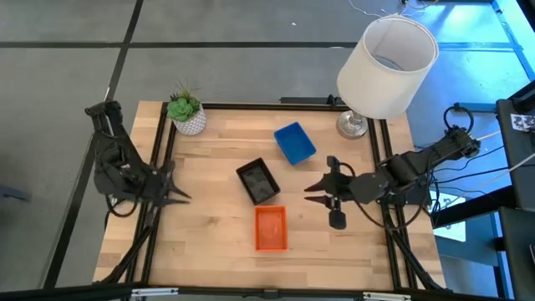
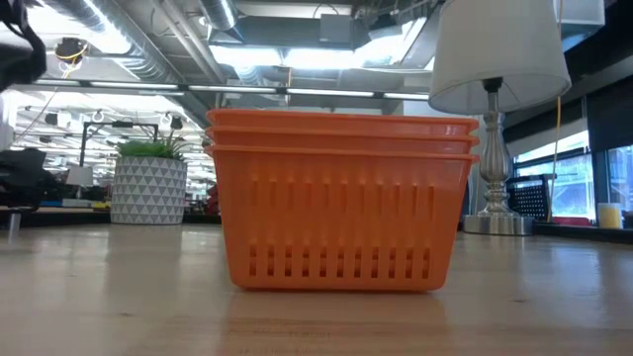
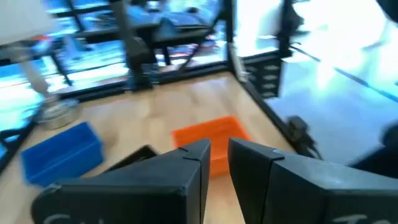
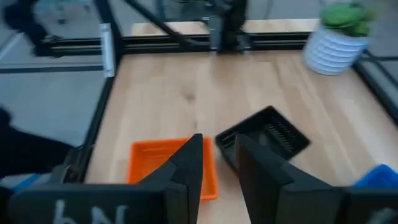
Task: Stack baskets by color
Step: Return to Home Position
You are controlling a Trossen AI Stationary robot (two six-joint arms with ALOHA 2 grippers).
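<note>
Three lots of baskets stand on the wooden table: a blue basket [image 1: 294,142] at the far middle, a black basket [image 1: 257,181] at the centre and an orange one [image 1: 270,228] nearer the front. The low view shows the orange one as three baskets nested in a stack [image 2: 341,203], its bottom on the table. My left gripper [image 1: 182,191] hovers open over the table's left edge, pointing toward the baskets. My right gripper [image 1: 313,191] hovers open just right of the black basket. Nothing is between either pair of fingers [image 3: 193,162] [image 4: 186,158].
A white patterned plant pot [image 1: 187,113] stands at the far left corner. A lamp with a white shade [image 1: 386,67] stands at the far right corner. Black frame rails [image 1: 159,159] run along the table's left, right and far edges.
</note>
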